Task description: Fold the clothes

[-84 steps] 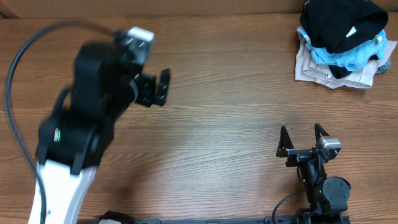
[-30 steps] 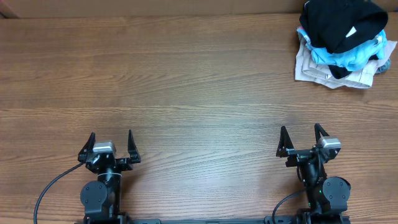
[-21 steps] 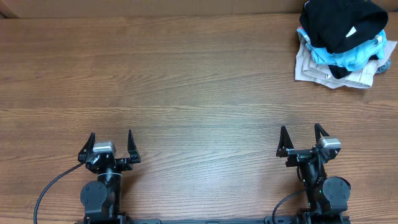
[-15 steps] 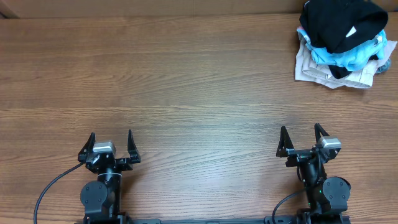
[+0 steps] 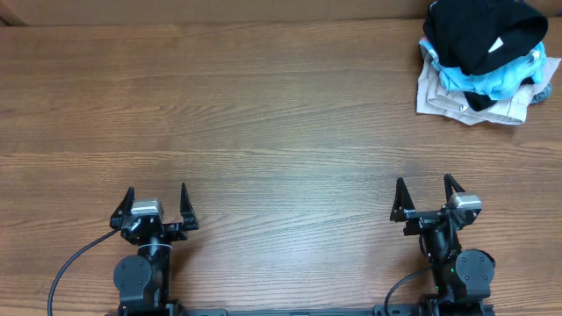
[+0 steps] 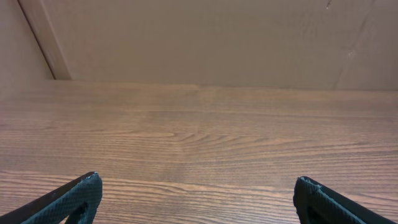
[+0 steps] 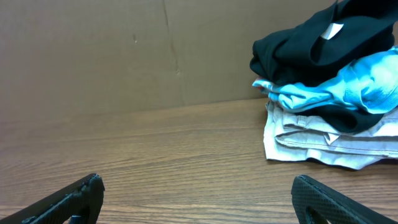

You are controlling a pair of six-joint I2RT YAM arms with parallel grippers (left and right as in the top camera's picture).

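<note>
From overhead we count two pincers: left gripper [image 5: 156, 188] and right gripper [image 5: 425, 180], both spread wide, holding nothing. The crumpled black soft-fabric garment [image 5: 481, 35] tops a three-piece pile at the far right corner, over a light blue T-shirt [image 5: 496, 82] and a beige garment [image 5: 457, 101]. The left wrist only catches the brown wooden table [image 6: 199, 137] and the wall behind it.

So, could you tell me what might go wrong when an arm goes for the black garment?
The black garment shows both above and below the light blue T-shirt, so pulling it may drag that shirt and the beige garment along.
It sits at the far right corner of the table, far from the left fingers; the reach looks long.
</note>
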